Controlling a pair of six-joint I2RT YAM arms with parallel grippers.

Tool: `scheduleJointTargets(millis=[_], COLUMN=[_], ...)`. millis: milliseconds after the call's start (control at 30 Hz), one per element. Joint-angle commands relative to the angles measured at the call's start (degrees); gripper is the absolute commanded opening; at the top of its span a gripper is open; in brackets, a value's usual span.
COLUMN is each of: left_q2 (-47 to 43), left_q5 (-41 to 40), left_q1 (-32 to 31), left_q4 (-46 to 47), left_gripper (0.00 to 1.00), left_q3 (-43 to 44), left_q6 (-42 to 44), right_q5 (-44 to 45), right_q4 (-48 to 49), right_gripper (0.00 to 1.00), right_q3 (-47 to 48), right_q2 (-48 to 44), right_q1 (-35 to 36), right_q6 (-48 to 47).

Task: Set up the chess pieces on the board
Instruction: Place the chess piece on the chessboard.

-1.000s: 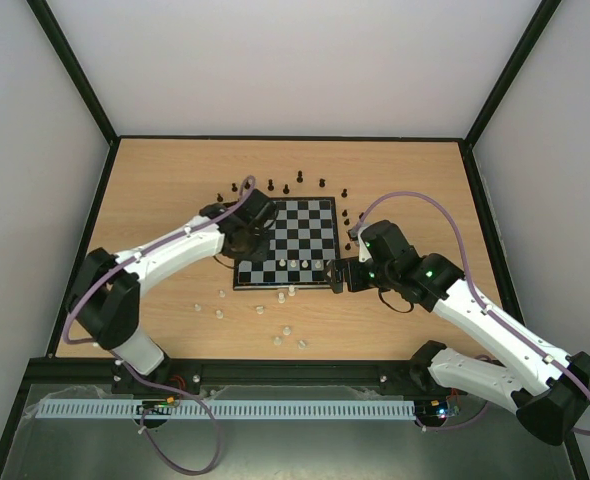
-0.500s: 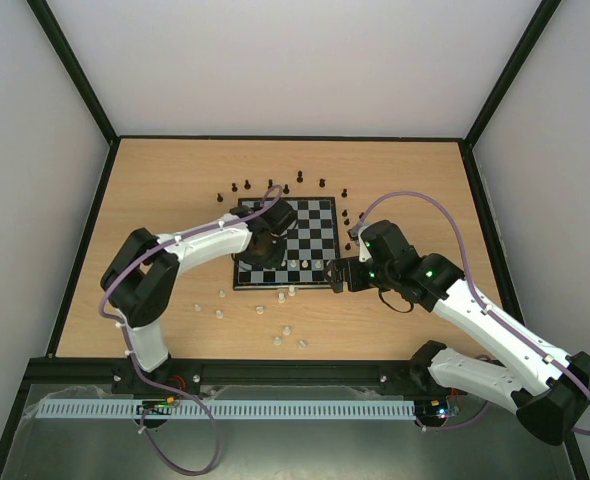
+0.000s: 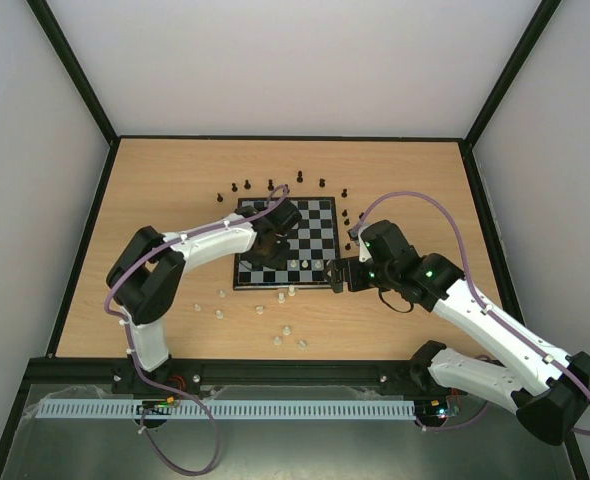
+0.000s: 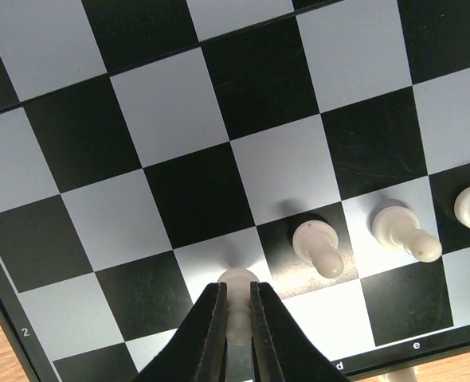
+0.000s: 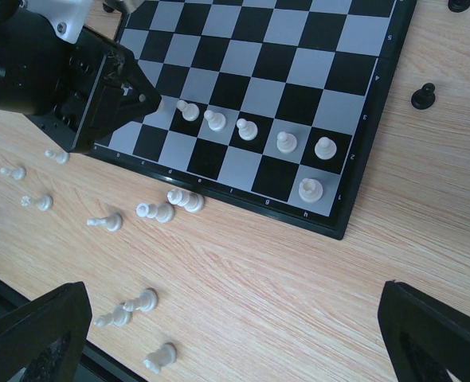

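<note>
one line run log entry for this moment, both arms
left fingers: shut on white pawn, over board second row | right fingers: open, beside board's near-right corner

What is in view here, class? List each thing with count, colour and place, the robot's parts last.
board: one, black and silvery-white checks, middle of the wooden table.
white pawns: five, cream-white, standing free in one row by the board's near edge.
held white pawn: one, cream-white, next in that row, held by the left gripper.
white corner piece: one, cream-white, on the board's near right corner square.
loose white pieces: about ten, cream-white, on the table nearer than the board, several lying down.
black pieces: about ten, black, on the table past the board's far and right edges.
left gripper: one, black, shut on the pawn, over the board.
right gripper: one, black, open, by the board's near right corner.
</note>
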Motion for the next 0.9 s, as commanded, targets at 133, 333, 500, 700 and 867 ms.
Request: scheduleJointTargets(millis=[133, 333, 500, 700, 867], left_q2=[2.06, 2.36, 2.47, 2.31, 1.35], left_q5=[-0.49, -0.80, -1.07, -1.49, -2.06], left_q1=[-0.33, -0.31, -0.26, -0.32, -0.28], left_q4=[-0.71, -0.75, -0.82, -1.48, -2.70], left_gripper=[0.10, 0.11, 0.13, 0.23, 0.28], left_q3=[1.24, 1.00, 1.12, 1.60, 3.08], left_q6=[0.65, 0.72, 0.68, 0.58, 0.51], right_q5=[-0.08, -0.21, -0.26, -0.39, -0.39], right_q4=[-0.95, -0.85, -0.86, -0.87, -0.77], right_gripper=[1.00, 0.99, 0.99, 1.00, 0.99], right_q3=[-0.44, -0.45, -0.48, -0.49, -0.60], right_q2=[-0.47, -0.40, -0.49, -0.51, -0.54], right_q1=[0.28, 0.22, 0.22, 0.22, 0.22], right_q6=[-0.40, -0.44, -0.44, -0.44, -0.53])
